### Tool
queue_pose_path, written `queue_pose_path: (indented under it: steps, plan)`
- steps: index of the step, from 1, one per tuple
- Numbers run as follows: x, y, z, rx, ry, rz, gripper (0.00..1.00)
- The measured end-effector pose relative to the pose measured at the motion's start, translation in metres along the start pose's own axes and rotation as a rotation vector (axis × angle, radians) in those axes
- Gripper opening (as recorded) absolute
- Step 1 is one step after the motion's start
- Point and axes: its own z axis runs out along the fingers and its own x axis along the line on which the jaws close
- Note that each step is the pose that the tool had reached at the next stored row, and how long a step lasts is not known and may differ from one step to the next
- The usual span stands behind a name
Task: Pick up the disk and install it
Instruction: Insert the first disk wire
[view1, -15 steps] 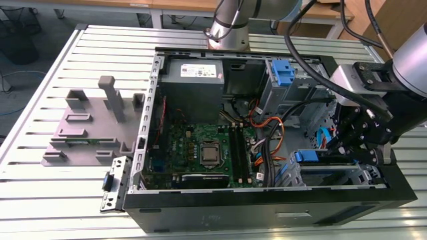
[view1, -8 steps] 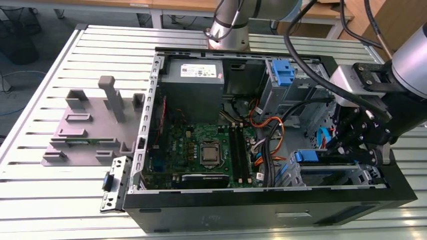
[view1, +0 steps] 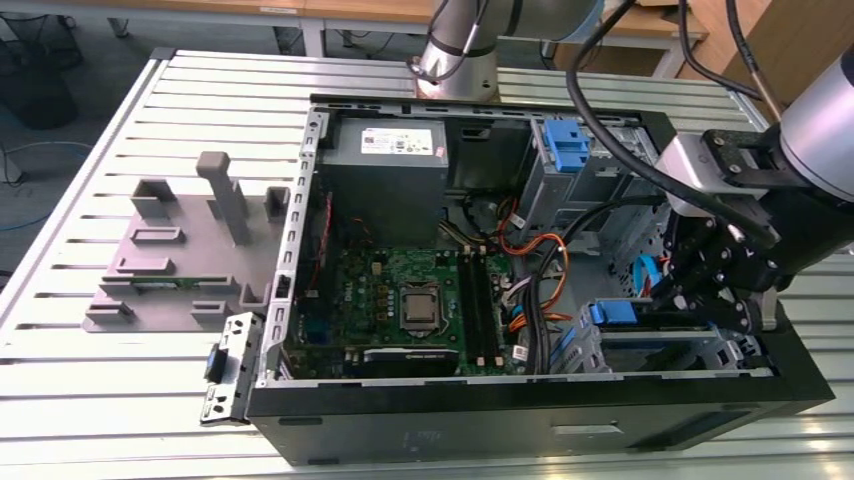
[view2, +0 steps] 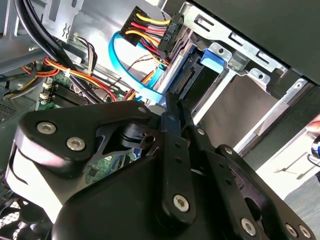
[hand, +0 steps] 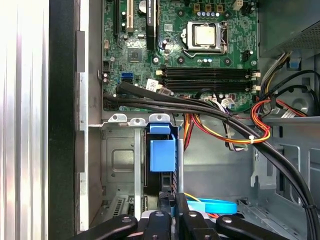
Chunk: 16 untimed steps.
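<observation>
The gripper reaches down into the drive cage at the corner of the open computer case, at the exterior view's right. In both wrist views its fingers are drawn together, their tips at the disk, which stands on edge in a cage slot by its blue carrier, beside the motherboard. The case rests on the bench

A slatted silver-metal table carries an open black computer tower case on its side, and beside it, on the exterior view's left, a grey plastic slotted fixture and a small grey bracket.
</observation>
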Motion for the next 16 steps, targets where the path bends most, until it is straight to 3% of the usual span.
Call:
queue_pose_path:
  steps: [16]
  plan:
    - [0.0002,-0.0001,0.0031,0.0000,0.0001,0.000,0.16]
